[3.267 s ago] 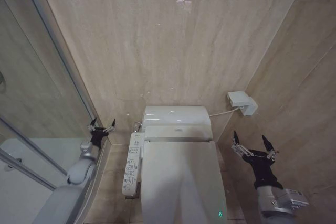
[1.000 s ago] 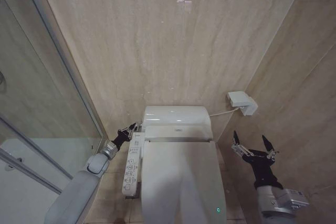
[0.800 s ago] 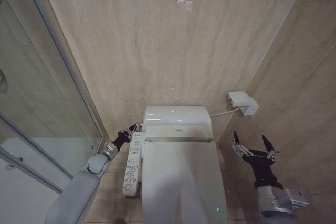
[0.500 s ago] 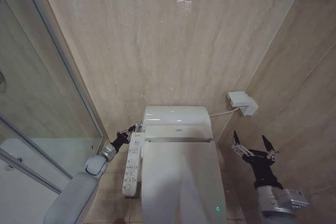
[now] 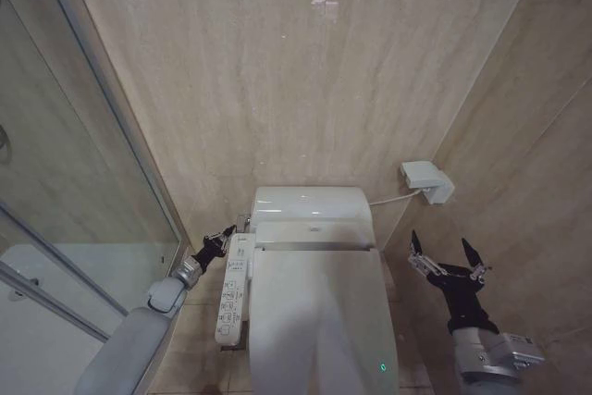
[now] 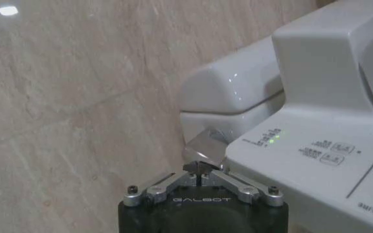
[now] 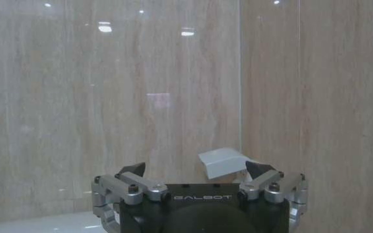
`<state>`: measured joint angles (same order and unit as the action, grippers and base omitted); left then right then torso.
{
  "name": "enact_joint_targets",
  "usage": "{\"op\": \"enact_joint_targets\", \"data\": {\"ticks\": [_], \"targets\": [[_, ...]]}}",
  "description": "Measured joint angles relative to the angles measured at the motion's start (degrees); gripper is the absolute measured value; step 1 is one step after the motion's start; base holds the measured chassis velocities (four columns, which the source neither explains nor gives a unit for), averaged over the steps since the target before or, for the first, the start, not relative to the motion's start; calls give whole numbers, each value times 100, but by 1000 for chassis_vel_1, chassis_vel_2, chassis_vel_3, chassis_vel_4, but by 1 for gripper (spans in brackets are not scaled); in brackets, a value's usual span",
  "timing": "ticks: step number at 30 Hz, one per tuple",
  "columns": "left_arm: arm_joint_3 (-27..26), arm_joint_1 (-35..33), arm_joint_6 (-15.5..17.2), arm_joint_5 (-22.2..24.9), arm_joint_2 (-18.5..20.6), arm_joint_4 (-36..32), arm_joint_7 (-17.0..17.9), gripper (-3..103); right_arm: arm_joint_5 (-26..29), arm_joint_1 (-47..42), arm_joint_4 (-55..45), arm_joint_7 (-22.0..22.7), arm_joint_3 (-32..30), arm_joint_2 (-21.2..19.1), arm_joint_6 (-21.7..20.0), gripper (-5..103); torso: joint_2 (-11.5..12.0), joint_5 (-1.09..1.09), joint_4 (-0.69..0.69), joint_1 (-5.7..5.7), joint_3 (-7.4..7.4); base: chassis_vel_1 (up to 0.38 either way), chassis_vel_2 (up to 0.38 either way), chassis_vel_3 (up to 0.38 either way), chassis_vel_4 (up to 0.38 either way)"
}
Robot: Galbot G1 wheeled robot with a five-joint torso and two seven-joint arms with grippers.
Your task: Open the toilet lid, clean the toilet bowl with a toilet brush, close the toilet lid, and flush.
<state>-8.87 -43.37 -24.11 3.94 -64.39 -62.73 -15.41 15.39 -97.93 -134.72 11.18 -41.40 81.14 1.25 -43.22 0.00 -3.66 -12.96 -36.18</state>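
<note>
Resting spot: your left end effector point(image 5: 220, 238) sits lower left of centre, fingers pinched together, tips at the metal flush lever point(image 6: 206, 147).
Right end effector point(image 5: 448, 260): lower right, spread wide, idle.
Toilet lid point(image 5: 319, 321): bottom centre, down.

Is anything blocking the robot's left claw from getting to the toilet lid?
Yes. The white control panel sits along the toilet's left side, between the left gripper and the closed toilet lid. The gripper, fingers shut, is beside the tank, right at the panel's back corner.
</note>
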Motion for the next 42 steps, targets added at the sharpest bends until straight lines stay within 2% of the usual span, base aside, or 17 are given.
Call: {"op": "enact_joint_targets", "data": {"ticks": [5,10,19,27,35,42], "targets": [[-151,-119,119,-206,10,-208,42,0,0,0,0,0,0,0,0,100,0,-1,-3,0,0,0,0,0,0],[-387,-190,200,-456,174,-357,70,0,0,0,0,0,0,0,0,100,0,0,-1,0,0,0,0,0,0],[-545,-240,186,-479,386,-638,126,0,0,0,0,0,0,0,0,100,0,0,-1,0,0,0,0,0,0],[-295,-206,134,-479,370,-757,111,0,0,0,0,0,0,0,0,100,0,0,-2,0,0,0,0,0,0],[114,93,-14,-480,403,-513,-62,0,0,0,0,0,0,0,0,100,0,1,0,0,0,0,0,0,0],[219,173,-77,-437,328,-362,-143,0,0,0,0,0,0,0,0,100,0,0,-1,0,0,0,0,0,0]]}}
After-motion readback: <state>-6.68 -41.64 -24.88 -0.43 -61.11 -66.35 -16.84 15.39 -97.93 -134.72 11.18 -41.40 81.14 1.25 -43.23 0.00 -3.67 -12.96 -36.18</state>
